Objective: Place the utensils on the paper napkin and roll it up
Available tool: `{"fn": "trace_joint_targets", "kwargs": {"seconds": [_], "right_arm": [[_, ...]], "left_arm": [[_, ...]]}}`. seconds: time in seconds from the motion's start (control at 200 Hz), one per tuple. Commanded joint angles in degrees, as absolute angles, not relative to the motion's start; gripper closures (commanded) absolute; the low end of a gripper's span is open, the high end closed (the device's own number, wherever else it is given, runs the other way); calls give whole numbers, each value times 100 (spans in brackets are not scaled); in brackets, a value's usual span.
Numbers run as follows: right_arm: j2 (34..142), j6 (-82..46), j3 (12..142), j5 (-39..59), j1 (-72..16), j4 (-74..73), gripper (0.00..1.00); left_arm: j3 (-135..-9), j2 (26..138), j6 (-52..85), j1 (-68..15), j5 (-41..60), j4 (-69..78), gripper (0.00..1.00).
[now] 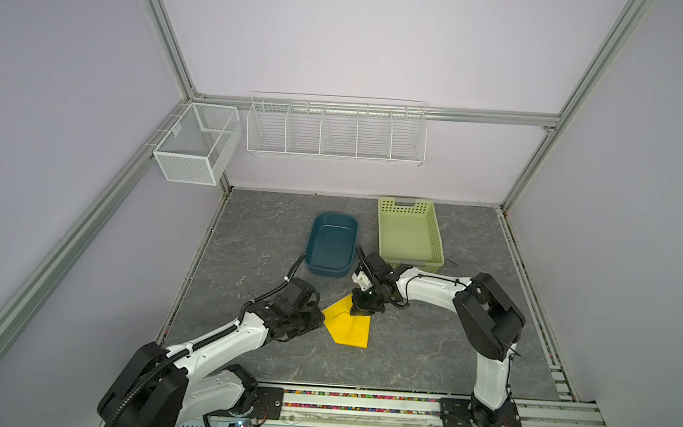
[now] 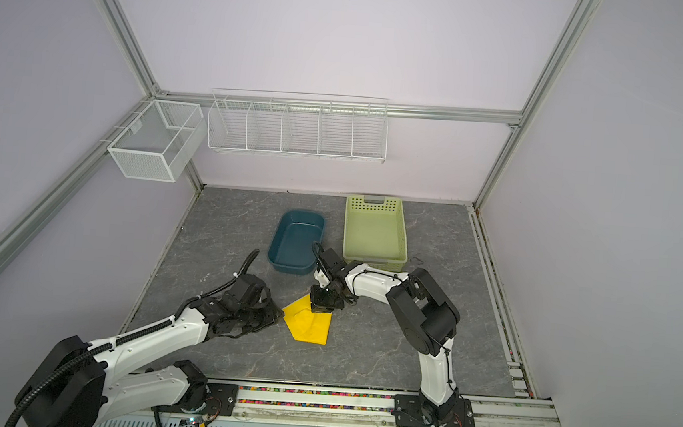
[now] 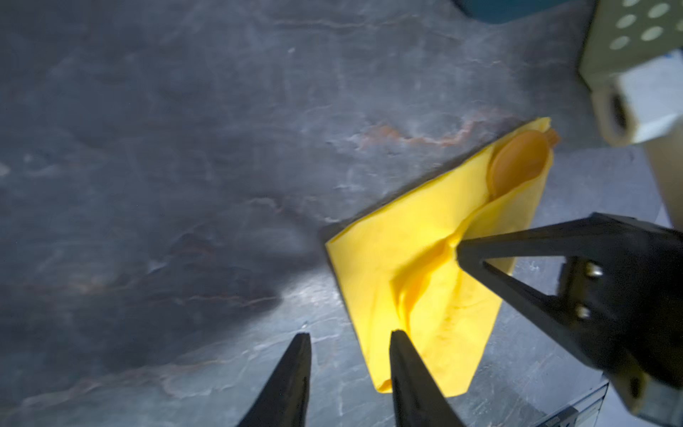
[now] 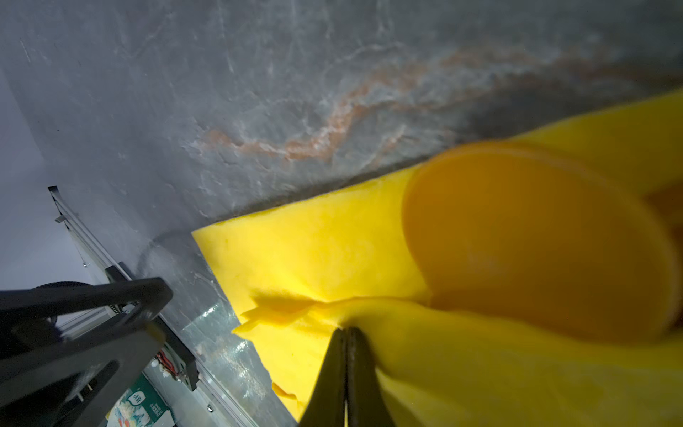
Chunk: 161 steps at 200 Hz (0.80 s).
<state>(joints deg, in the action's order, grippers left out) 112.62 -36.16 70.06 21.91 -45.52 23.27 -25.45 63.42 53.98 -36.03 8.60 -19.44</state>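
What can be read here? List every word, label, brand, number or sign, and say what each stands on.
No text here can be quoted with confidence.
Characters in a white oval on the green-and-white printed packet, right wrist view: too blurred to read.
Markings on the small tag on the white mesh basket, in both top views: too small to read.

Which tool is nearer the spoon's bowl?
Right. The right tool pinches the napkin just beside the spoon bowl; the left tool stands open at the napkin's far end, apart from the bowl.
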Motion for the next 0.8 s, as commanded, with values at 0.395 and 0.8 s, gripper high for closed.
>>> {"fn": "trace_joint_targets", "kwargs": {"seconds": [0.395,0.8], "right_arm": [[11443,-3569,6938,2162,-4617,2532,93],[11408,-3622,6961,2174,-4672,2522,93]], "left_arm": [[-1984,7450,5345,-2866,2694,-2,50],[-2217,8013,5006,-2818,2795,177,48]]}}
